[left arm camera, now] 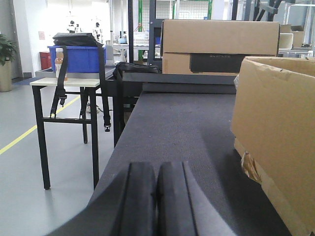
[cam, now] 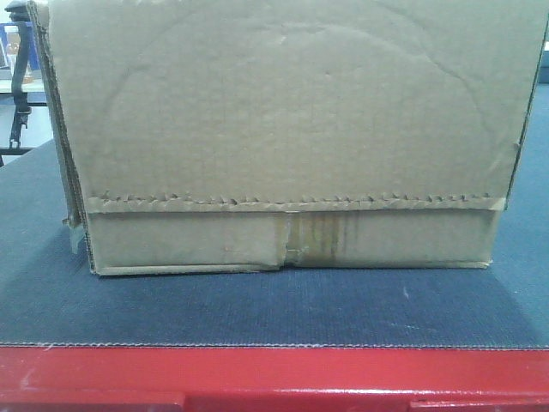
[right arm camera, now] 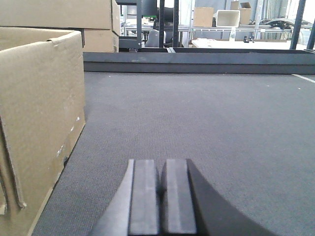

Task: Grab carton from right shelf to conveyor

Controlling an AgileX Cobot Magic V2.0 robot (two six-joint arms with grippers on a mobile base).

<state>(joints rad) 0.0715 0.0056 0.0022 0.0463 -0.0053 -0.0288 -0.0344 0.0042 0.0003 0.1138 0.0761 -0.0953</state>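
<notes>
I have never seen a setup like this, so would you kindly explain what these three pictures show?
It is a robot with two arms, seen through three cameras. The front camera faces a brown carton sitting on the dark grey conveyor with its red edge. The other two cameras sit on the wrists. The left pincer is beside the carton's left side, the right pincer beside its right. Both are shut and hold nothing. Behind, the left wrist view shows a blue bin on a small table.
</notes>
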